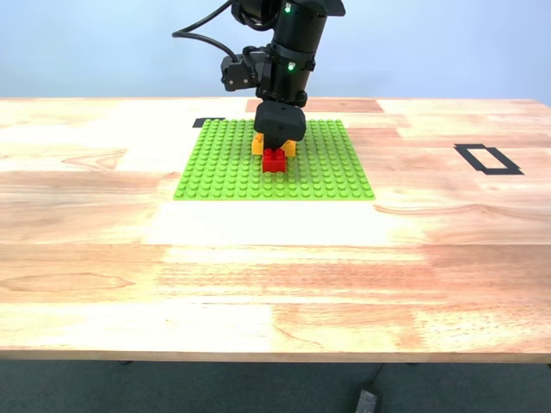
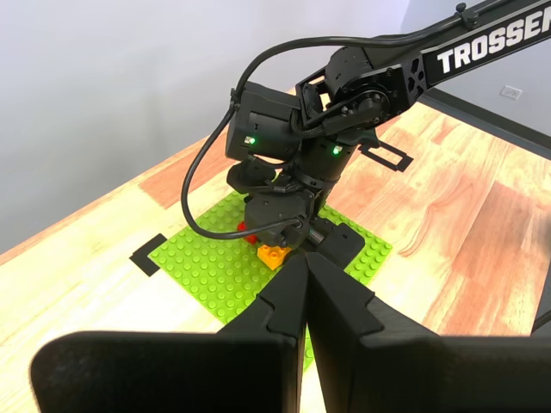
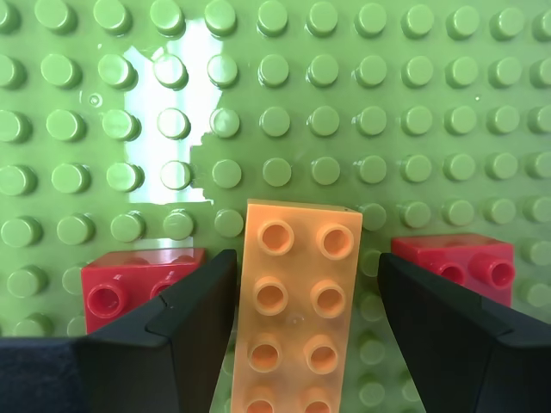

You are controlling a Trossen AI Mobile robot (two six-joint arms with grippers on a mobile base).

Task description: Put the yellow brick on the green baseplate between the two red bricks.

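Note:
The yellow brick [image 3: 297, 301] sits on the green baseplate [image 3: 344, 103] between the two red bricks [image 3: 129, 288] [image 3: 461, 262]. My second gripper [image 3: 306, 258] straddles it, open: one finger touches the brick's side, and a thin gap shows at the other. In the exterior view this gripper [image 1: 277, 144] stands low over the baseplate [image 1: 224, 168], with the yellow brick [image 1: 257, 144] under it. One red brick [image 1: 274, 160] shows in front; the other is hidden. My first gripper [image 2: 306, 258] is shut and empty, far back and high, looking at the second arm [image 2: 293, 146].
The wooden table [image 1: 275, 275] runs wide around the baseplate. A black tape rectangle [image 1: 488, 159] lies to the exterior view's right. A small black tape mark [image 1: 208, 122] sits at the baseplate's far corner. A blue wall [image 1: 448, 43] stands behind the table.

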